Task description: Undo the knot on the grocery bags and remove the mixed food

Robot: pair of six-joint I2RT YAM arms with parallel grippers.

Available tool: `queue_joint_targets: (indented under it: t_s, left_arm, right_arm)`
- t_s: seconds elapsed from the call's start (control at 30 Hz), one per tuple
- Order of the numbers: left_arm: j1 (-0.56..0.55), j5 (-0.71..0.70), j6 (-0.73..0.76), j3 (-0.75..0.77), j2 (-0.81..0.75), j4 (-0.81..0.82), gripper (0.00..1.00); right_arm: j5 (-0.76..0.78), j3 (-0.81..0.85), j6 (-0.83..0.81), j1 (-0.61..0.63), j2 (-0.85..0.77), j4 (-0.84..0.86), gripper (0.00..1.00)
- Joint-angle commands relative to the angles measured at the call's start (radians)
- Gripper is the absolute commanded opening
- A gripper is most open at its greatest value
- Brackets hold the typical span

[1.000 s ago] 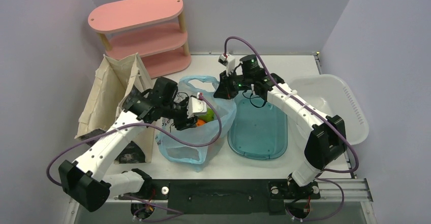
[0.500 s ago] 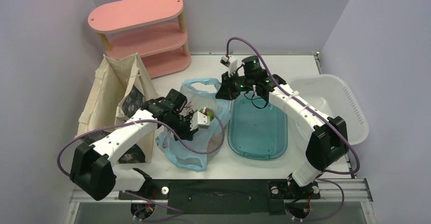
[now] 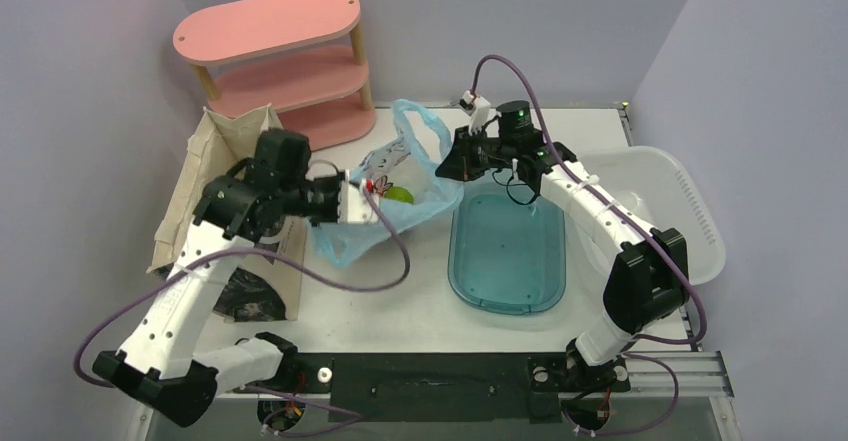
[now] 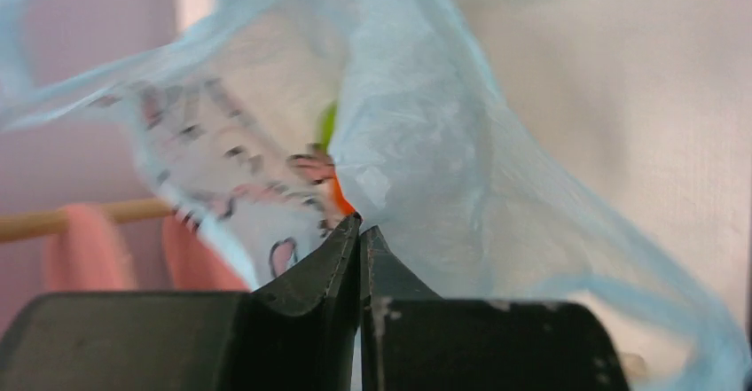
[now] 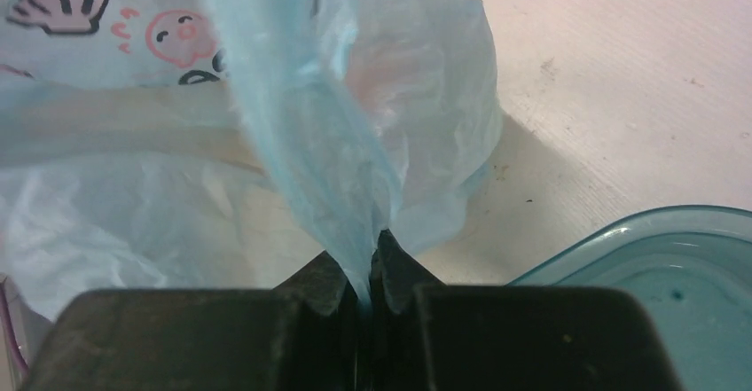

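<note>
My left gripper (image 4: 361,234) is pressed together on a fold of the thin, crinkly, light blue printed plastic bag (image 3: 345,241), slung between both arms over the white counter (image 3: 420,311). A round green fruit (image 3: 400,195) shows through the film. Farther off, the right gripper (image 5: 365,262) pinches a bunched handle strip. I judge the film soft, slippery, easily torn; the bunched handles are the stronger hold.

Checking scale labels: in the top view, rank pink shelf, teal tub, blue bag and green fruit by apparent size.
1. pink shelf, largest, though it stands nearer the camera.
2-3. teal tub and blue bag: too alike to rank, the bag being crumpled.
4. green fruit, smallest, partly hidden inside the bag.
</note>
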Motion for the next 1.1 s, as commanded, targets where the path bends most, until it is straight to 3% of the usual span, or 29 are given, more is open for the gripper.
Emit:
queue_joint_targets:
  t_s: [0.0,0.1,0.23,0.47,0.5,0.53,0.57,0.6,0.63,0.77,0.87,0.97,1.07]
  left_arm:
    - [-0.146,-0.041,0.196,-0.293,-0.142,-0.213,0.0]
    - [-0.234,-0.117,0.24,-0.584,-0.298,-0.203,0.0]
    - [-0.281,-0.201,0.328,-0.815,-0.411,-0.215,0.0]
    - [-0.288,-0.146,0.289,-0.802,-0.451,-0.139,0.02]
    - [-0.288,-0.136,0.26,-0.77,-0.449,-0.129,0.16]
    - [-0.288,-0.111,0.24,-0.749,-0.447,-0.123,0.24]
    - [-0.288,-0.097,0.187,-0.699,-0.442,-0.116,0.33]
    - [-0.288,-0.064,0.16,-0.672,-0.438,-0.114,0.36]
    - [-0.287,-0.049,0.099,-0.609,-0.425,-0.113,0.38]
    - [-0.288,0.022,-0.12,-0.411,-0.354,-0.128,0.4]
    - [-0.286,0.025,-0.309,-0.319,-0.343,-0.103,0.44]
    - [-0.279,-0.043,-0.503,-0.314,-0.37,0.039,0.45]
    - [-0.249,-0.268,-0.756,-0.395,-0.414,0.222,0.45]
  right_arm:
    - [-0.023,-0.06,-0.001,0.034,-0.027,0.047,0.0]
    - [-0.012,-0.094,-0.053,0.058,-0.017,0.003,0.0]
    - [0.037,-0.135,-0.181,0.097,-0.007,-0.079,0.0]
    - [0.127,-0.161,-0.298,0.148,-0.01,-0.106,0.0]
    - [0.129,-0.143,-0.298,0.15,-0.012,-0.103,0.0]
    - [0.123,-0.132,-0.296,0.15,-0.022,-0.092,0.03]
    - [0.116,-0.111,-0.293,0.151,-0.028,-0.086,0.15]
    - [0.104,-0.101,-0.289,0.151,-0.045,-0.074,0.21]
    - [0.1,-0.088,-0.287,0.154,-0.071,-0.067,0.33]
    - [0.094,-0.089,-0.291,0.162,-0.169,-0.032,0.56]
    - [0.114,-0.115,-0.296,0.162,-0.236,-0.026,0.61]
    - [0.148,-0.166,-0.309,0.154,-0.328,-0.029,0.62]
    - [0.171,-0.224,-0.335,0.152,-0.407,-0.025,0.62]
